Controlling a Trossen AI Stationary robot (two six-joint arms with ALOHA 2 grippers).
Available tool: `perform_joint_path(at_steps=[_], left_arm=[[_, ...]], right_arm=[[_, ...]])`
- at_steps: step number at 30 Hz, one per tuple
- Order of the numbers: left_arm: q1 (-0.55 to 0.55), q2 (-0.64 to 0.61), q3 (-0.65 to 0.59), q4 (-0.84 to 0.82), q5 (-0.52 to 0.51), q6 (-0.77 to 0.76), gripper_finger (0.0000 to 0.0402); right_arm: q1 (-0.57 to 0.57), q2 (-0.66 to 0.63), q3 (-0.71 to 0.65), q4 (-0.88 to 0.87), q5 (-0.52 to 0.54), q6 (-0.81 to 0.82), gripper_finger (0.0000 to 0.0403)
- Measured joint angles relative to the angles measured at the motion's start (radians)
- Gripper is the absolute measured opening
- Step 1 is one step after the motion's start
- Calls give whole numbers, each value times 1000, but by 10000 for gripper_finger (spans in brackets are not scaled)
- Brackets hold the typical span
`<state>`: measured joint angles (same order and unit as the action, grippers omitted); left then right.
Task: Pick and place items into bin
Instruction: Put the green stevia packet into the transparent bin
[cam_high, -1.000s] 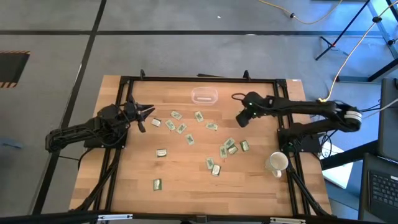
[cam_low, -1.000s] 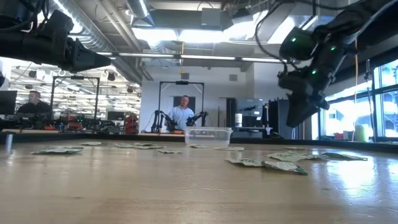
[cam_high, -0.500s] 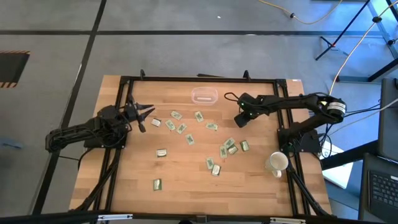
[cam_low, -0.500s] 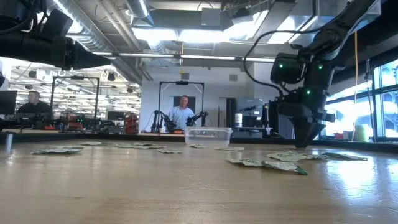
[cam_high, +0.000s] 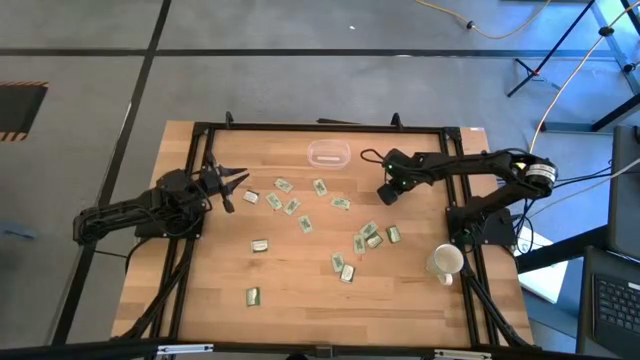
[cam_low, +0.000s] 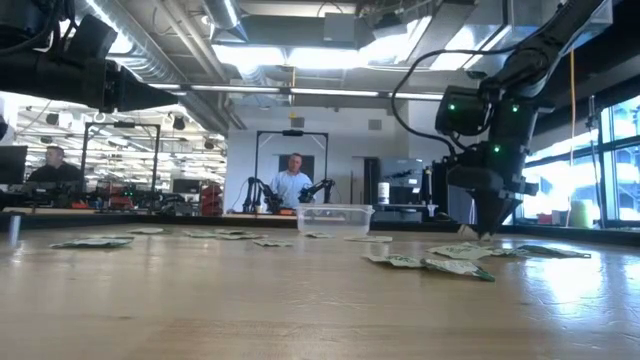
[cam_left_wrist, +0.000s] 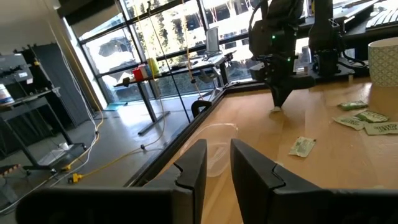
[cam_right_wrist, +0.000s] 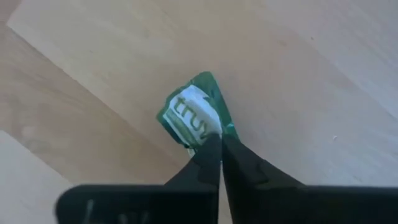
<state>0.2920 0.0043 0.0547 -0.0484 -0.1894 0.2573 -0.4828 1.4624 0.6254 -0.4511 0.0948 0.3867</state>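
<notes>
You are at the grasp step. The right gripper (cam_right_wrist: 216, 144) is down on the wooden table (cam_high: 300, 270) on its right side, its dark fingers pinching the edge of a small flat green-and-white packet (cam_right_wrist: 191, 119). That packet lies on the wood, well apart from the small clear plastic tray with low walls (cam_high: 328, 154) at the table's far edge.

Next, I judge you need to lift it clear and carry it over that tray's rim before letting go. The thin edge grip may slip.

The tray seems to hold a pale item or two; I cannot count them. The other scattered packets (cam_high: 305, 225) lie mid-table. The left gripper (cam_high: 237, 183) waits at the left side, fingers spread.
</notes>
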Motion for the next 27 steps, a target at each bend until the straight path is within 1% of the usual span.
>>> perform_joint_path(at_steps=[3, 8, 11, 14, 16, 18, 21, 27], left_arm=[[0, 0, 0, 0, 0, 0, 68], [0, 0, 0, 0, 0, 0, 68], [0, 0, 0, 0, 0, 0, 68], [0, 0, 0, 0, 0, 0, 68], [0, 0, 0, 0, 0, 0, 68], [0, 0, 0, 0, 0, 0, 68], [0, 0, 0, 0, 0, 0, 68], [0, 0, 0, 0, 0, 0, 68]], right_arm=[[1, -26, -4, 1, -21, -2, 4], [1, -88, -3, 37, -17, -3, 12], [1, -116, -3, 152, -16, -26, 13], [1, -127, -3, 345, -17, -50, 13], [1, -127, 13, 463, -42, -90, 13], [1, -117, 71, 500, -67, -148, 13], [2, -86, 193, 482, -69, -237, 14], [1, 52, 444, 350, -67, -360, 14]])
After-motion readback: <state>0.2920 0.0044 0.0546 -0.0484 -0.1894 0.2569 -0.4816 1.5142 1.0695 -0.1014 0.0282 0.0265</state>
